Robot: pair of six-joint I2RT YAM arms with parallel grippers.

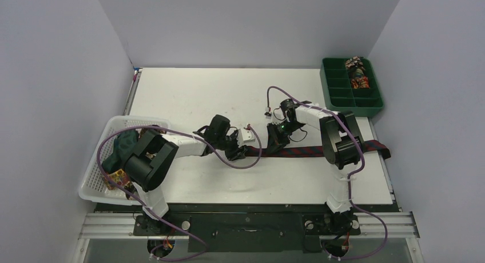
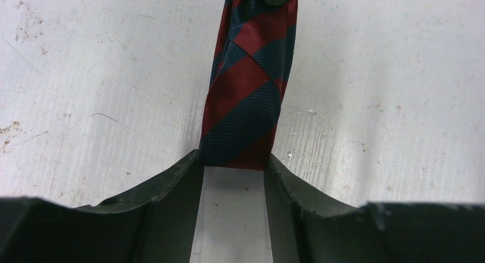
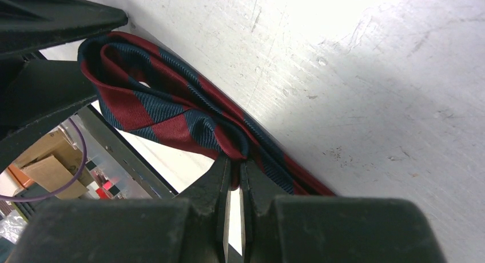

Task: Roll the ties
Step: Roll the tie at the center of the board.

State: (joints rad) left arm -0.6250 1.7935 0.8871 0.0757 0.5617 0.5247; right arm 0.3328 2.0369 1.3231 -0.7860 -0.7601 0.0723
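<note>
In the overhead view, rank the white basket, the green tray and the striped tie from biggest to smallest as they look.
1. white basket: covers the most area.
2. green tray: clearly smaller than the basket.
3. striped tie: least area, a thin strip, though end to end it looks longer than either.

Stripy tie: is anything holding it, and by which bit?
Yes, the right pincer. The left pincer is still closing on the tie at its folded end, by the two edges. The right pincer pinches it flat just behind that fold.
</note>
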